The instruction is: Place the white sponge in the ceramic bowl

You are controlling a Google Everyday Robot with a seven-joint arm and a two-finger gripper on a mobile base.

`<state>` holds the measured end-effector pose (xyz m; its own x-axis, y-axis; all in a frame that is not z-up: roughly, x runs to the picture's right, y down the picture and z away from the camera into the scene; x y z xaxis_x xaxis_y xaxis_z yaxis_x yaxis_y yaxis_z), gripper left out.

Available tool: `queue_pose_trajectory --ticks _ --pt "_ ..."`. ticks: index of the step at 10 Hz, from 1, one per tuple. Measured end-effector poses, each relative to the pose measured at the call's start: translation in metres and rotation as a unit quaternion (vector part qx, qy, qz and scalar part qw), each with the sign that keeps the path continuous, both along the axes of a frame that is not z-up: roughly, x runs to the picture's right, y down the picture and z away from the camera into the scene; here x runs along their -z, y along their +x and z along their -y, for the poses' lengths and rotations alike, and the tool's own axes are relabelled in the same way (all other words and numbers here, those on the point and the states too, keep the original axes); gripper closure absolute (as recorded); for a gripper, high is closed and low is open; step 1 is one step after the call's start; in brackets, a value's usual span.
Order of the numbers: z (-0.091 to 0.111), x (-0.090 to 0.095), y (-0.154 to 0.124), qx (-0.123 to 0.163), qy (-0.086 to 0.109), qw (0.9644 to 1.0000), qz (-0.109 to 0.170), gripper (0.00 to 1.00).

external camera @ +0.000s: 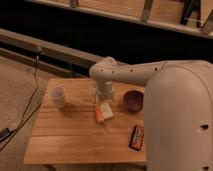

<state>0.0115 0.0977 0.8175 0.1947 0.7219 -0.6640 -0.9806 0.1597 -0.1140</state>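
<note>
Dim, warm light; end effector [103, 96] low over the wooden table [65, 135], soft shadow beneath

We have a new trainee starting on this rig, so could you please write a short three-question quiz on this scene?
1. True or false: the white sponge already lies in the ceramic bowl.
2. Which thing lies closest to the sponge? A) the orange carrot B) the white cup C) the dark packet
3. Where is the end effector?
Key: 1. False; the sponge lies on the wooden table, apart from the bowl. 2. A. 3. Low over the table, right at the sponge's far edge, left of the bowl in the picture.
</note>
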Motion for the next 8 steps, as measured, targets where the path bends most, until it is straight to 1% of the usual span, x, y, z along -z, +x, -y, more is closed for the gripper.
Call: queue_pose_trajectory --ticks 4,6,8 --pt "-0.003 -0.031 0.009 -0.003 -0.011 0.9998 0.018 0.35" --pt "-0.009 -0.046 0.010 0.003 -0.021 0.9995 0.024 0.35" --pt "-0.015 -0.056 0.006 0.013 -0.030 0.9990 0.029 0.35"
